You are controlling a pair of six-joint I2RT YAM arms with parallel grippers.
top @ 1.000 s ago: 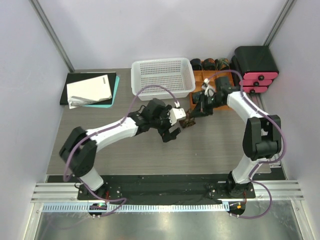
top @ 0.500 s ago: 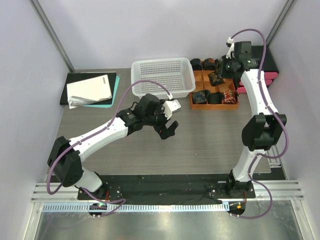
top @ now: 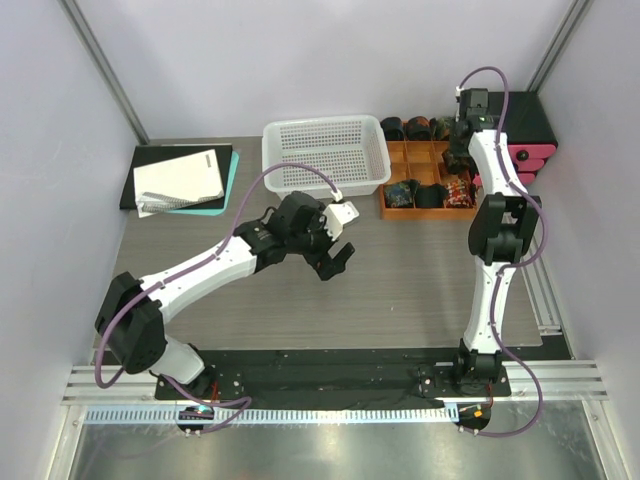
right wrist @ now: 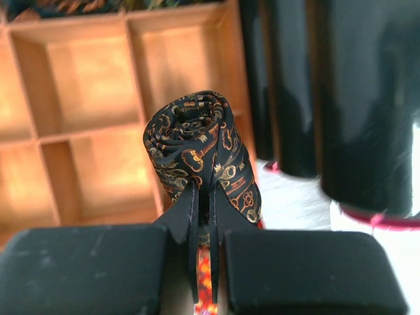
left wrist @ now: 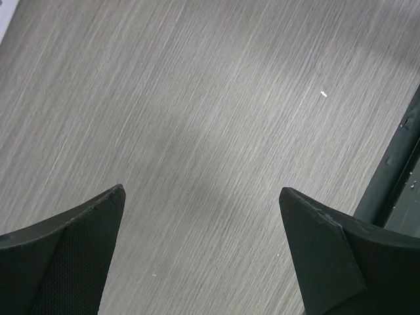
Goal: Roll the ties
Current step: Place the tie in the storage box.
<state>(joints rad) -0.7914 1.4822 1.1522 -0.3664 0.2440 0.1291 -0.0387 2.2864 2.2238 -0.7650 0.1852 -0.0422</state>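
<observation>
Two robot arms at a grey desk (top: 420,280); the right one holds a rolled tie above an orange tray.

In the upper right of the overhead view, the right arm reaches far back over the tray (top: 415,155). The right wrist view shows the right jaws nearly closed, pinching the lower edge of the tie (right wrist: 197,144), a tight upright roll of dark fabric with gold keys. Bare tray compartments lie behind it, left of centre in that frame. Other ties (top: 400,192) sit rolled in the tray's near row. A white basket (top: 325,150) stands just left of the tray. Near the centre of the overhead view, the left jaws hang wide open over bare desk, holding nothing.
</observation>
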